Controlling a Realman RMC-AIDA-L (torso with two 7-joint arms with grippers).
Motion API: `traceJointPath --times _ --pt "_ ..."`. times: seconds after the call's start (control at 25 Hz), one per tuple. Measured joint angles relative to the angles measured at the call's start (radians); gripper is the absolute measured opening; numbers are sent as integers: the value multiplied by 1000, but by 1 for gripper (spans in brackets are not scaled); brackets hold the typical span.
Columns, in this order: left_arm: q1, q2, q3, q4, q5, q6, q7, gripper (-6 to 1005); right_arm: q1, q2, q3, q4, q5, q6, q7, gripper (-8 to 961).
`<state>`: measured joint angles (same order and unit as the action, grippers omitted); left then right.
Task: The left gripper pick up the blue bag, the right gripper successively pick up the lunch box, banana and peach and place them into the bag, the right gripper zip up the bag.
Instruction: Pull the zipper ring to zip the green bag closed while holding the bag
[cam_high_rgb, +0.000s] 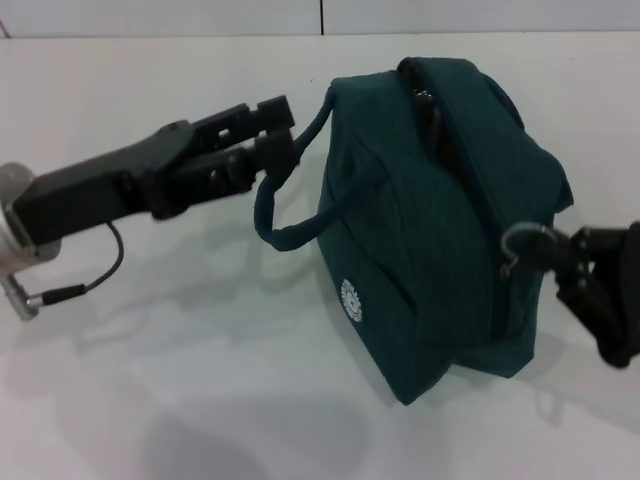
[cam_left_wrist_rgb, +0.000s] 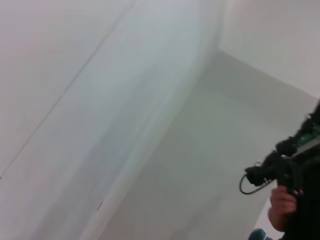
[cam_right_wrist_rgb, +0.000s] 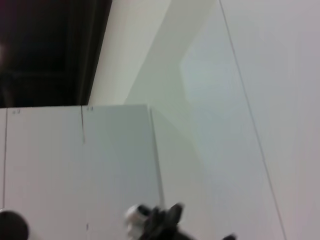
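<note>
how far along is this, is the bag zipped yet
At the zipping step, it seems. The left gripper is open at the blue bag's loop handle, and no lunch box, banana or peach shows on the white table, so they are presumably inside. In hand: the right gripper grips the ring zipper pull low on the bag's side. The zip looks still open; pulling it shut remains.
</note>
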<state>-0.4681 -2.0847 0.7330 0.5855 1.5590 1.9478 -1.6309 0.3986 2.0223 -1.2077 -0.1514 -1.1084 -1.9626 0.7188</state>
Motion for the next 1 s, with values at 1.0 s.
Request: traceJointPath --times 1.0 --pt "92 3 -1 -134 56 11 299 888 228 6 -48 4 100 155 85 47"
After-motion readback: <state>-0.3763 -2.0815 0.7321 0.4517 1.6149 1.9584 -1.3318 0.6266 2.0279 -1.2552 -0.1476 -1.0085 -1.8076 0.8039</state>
